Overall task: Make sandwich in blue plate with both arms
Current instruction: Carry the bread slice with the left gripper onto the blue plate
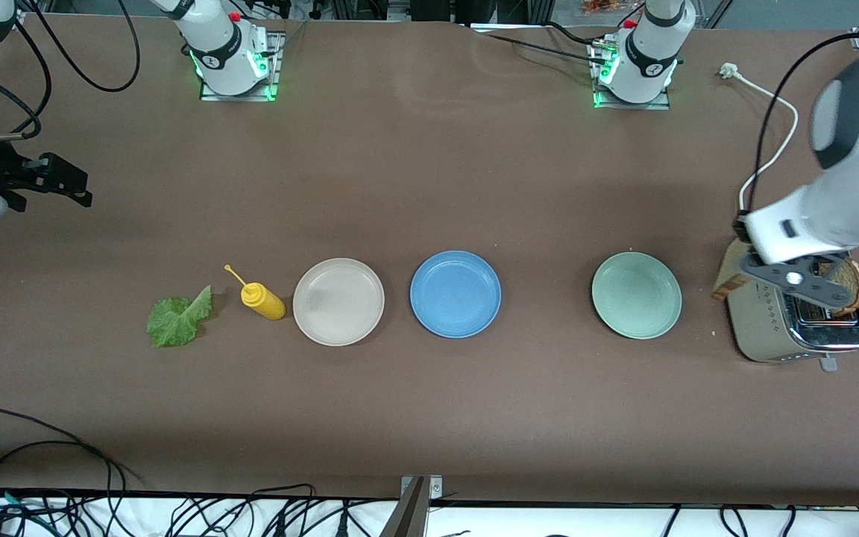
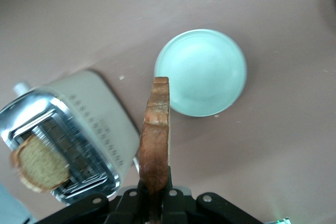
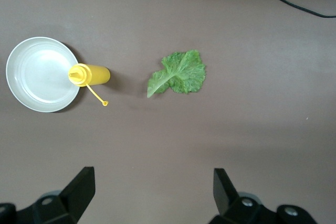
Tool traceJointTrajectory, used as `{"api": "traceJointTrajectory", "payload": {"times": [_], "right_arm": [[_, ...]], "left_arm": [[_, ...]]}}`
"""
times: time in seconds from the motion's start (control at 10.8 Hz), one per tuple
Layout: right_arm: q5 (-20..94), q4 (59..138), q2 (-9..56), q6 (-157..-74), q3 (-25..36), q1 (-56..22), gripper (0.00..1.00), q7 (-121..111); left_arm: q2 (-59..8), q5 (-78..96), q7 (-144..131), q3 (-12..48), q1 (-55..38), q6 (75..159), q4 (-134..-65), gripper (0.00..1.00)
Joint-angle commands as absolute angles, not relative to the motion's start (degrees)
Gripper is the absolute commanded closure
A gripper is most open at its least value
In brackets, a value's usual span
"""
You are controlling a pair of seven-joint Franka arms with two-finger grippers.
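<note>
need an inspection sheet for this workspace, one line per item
surface: brown table, bare between items
job's things: blue plate empty; lettuce leaf flat on table toward right arm's end; one bread slice gripped, another in toaster
clutter: yellow bottle, beige plate, mint plate
grippers: left gripper shut on bread slice over toaster; right gripper open, waiting
cables: white cord by toaster
surroundings: cable tangle off table edge

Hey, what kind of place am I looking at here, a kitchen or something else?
Probably a robotics lab staged as a kitchen counter: two arm bases bolted to a brown-covered table, loose cables along its edge, and a toaster with plates, including a blue plate.
</note>
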State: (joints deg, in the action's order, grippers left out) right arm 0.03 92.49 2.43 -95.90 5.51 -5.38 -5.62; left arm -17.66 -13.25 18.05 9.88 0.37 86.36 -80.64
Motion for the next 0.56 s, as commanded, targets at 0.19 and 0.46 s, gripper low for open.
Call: {"api": "traceJointTrajectory", "payload": {"times": [0.19,0.46], "right_arm": [[-0.1,92.3,2.6,-95.5,5.7,-5.0,0.0,-6.4],[-0.1,92.2,2.5,-95.5,5.6,-5.0,0.0,-6.3]], "left_arm": [[-25.6,5.0,15.7,11.0,-5.3,85.4,-80.4,0.98],[-31.3,17.4,13.9,11.0,-8.4,89.3,-77.0,0.98]]}}
